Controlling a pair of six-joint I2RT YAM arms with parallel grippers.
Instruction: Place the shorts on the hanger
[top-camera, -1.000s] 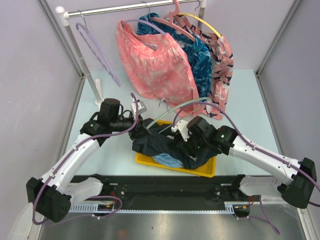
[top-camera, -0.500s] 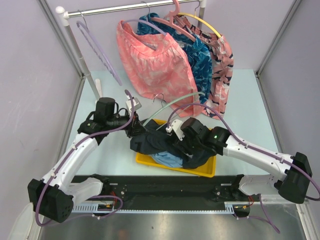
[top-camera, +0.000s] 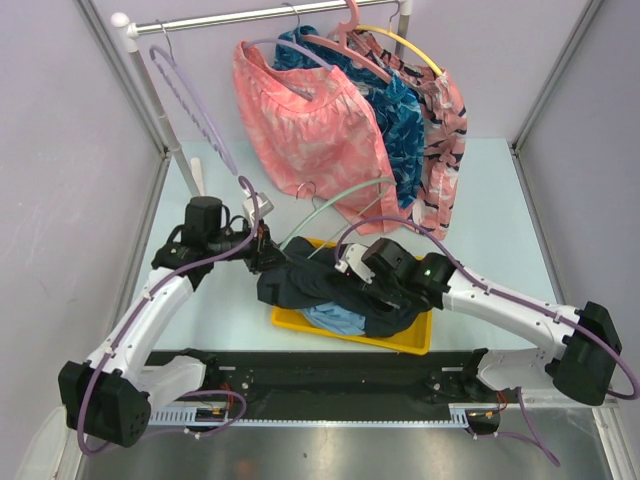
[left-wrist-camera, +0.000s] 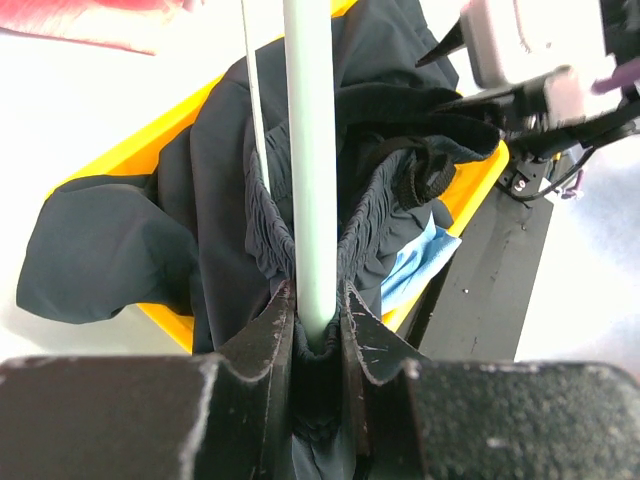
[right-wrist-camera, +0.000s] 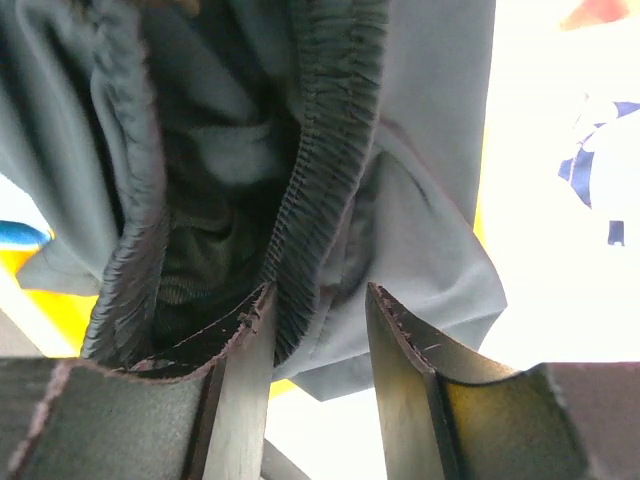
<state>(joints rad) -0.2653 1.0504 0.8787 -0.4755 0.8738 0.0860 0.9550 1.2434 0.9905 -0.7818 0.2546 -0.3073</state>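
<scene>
The left gripper (left-wrist-camera: 312, 300) is clamped on the hanger (left-wrist-camera: 310, 150) bar, and the shorts (left-wrist-camera: 200, 180) bunch around it just ahead. The right gripper (right-wrist-camera: 320, 310) has its jaws apart, waistband between them — seemingly touching only one finger.

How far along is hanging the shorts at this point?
Done: the left gripper clamps the hanger, with waistband fabric of the shorts bunched around its bar. In hand: the right gripper has its jaws apart around the elastic waistband. Left: most of the shorts lies heaped over the yellow tray, not spread along the hanger.
</scene>
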